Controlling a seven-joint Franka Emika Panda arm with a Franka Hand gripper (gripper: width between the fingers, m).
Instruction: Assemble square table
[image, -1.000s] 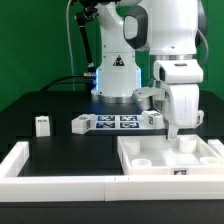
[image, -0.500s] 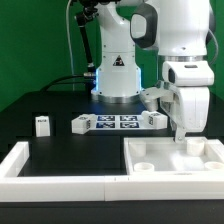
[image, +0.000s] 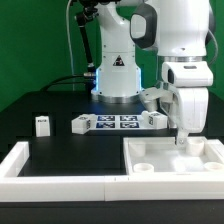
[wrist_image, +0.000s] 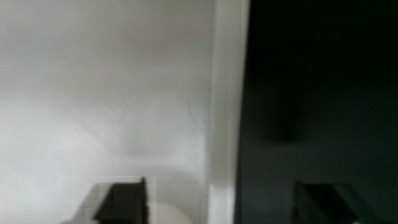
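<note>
- End effector (image: 183, 139) spread wide astride the rim of white plastic square tray-top (image: 168, 156), gripping nothing.
- Marker board (image: 118, 122) at tray-top's 11 o'clock; short white tagged leg (image: 42, 125) at board's 9 o'clock.

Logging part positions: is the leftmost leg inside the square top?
No; the leg stands on the black surface, apart from the square top.

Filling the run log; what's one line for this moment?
claw: open | straddling square tabletop rim | leg: apart, exterior view's left
</note>
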